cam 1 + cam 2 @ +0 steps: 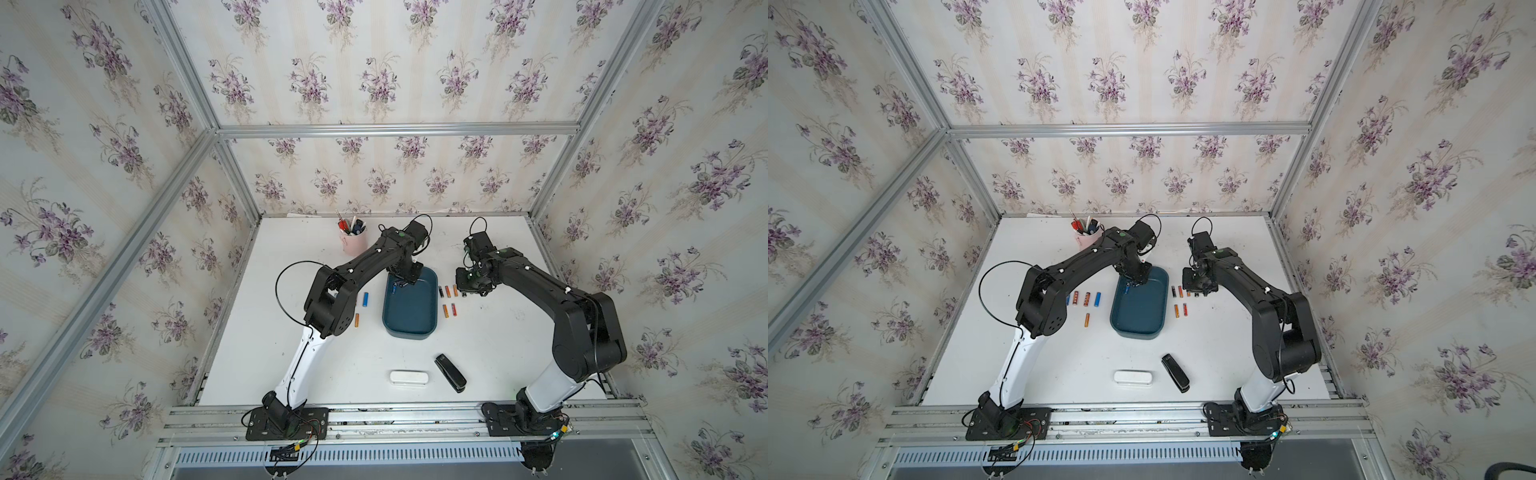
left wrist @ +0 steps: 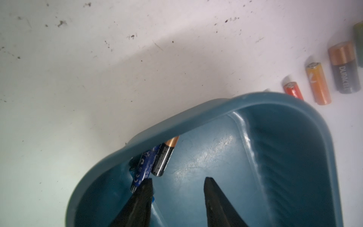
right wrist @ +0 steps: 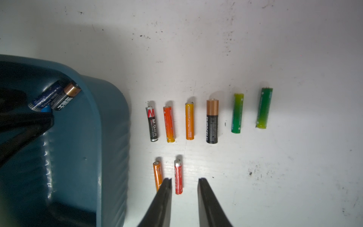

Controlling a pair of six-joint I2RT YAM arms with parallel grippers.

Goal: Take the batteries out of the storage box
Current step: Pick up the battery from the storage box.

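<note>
At least three batteries remain in the box [image 1: 411,316], two of them side by side and touching, in its far corner on the robot's left: a dark blue battery [image 2: 143,167] and a black-and-copper battery [image 2: 165,155]. Both lie flat, slanted across the corner, with the copper end against the wall.

The left arm reaches forward with its elbow raised and its wrist bent steeply down into that corner. The left pincer [image 2: 178,179] is open with nothing between its fingers. One fingertip [image 2: 148,182] is right at the dark blue battery's end.

On the surface [image 1: 498,332] right of the box lies a row of six batteries [image 3: 212,121]. An orange battery [image 3: 157,173] and a red battery [image 3: 178,176] form a second row. All are parallel, their long axes running along the box's long side. More batteries [image 1: 1086,299] left of the box lie the same way.

The right arm arches up and its wrist points down over the second row. The right pincer [image 3: 184,179] has its fingers apart and grips nothing; the red battery shows in the gap, close to one finger.
</note>
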